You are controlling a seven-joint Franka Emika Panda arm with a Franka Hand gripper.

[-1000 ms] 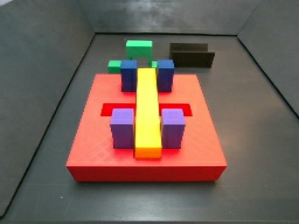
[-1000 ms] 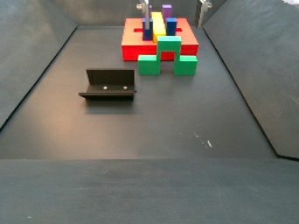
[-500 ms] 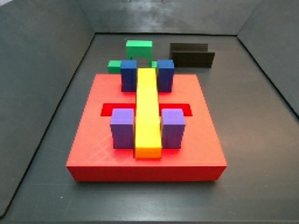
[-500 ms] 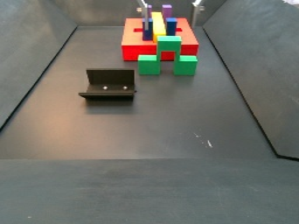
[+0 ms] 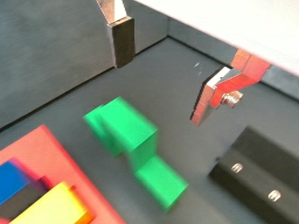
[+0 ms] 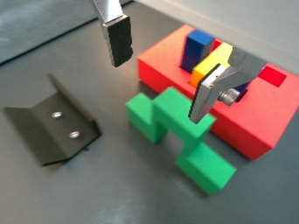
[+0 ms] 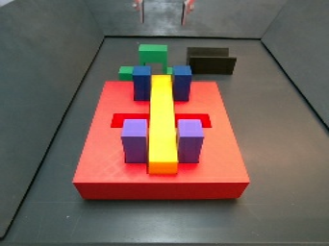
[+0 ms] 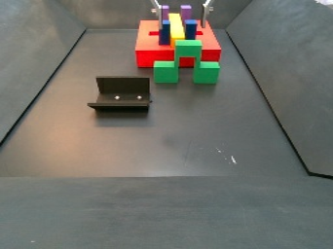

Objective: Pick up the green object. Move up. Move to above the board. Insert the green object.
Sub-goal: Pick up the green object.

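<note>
The green object [image 6: 177, 143] sits on the dark floor, a short way from one edge of the board [image 6: 260, 122]; in a side view [image 8: 189, 60] it shows as a raised middle cube with a lower cube on each side, set before the red slab's near face. In a side view [image 7: 150, 58] it lies behind the board's far edge, partly hidden by the blue blocks [image 7: 161, 82].

The gripper [image 5: 159, 73] hangs above the green object with its jaws spread wide and nothing between them. Both wrist views show the two silver fingers [image 6: 117, 37] apart and clear of the piece [image 5: 128, 142]. In both side views only the fingertips show at the upper edge of the picture [image 7: 164, 9] [image 8: 186, 8].

The board [image 7: 129, 165] carries a long yellow bar [image 7: 162, 123] down its middle, two purple blocks [image 7: 135, 140] beside its near end and the blue blocks beside its far end.

The fixture [image 8: 120, 94] stands on the floor, well apart from the board in a side view, and near the green object in a side view [image 7: 213, 60].
</note>
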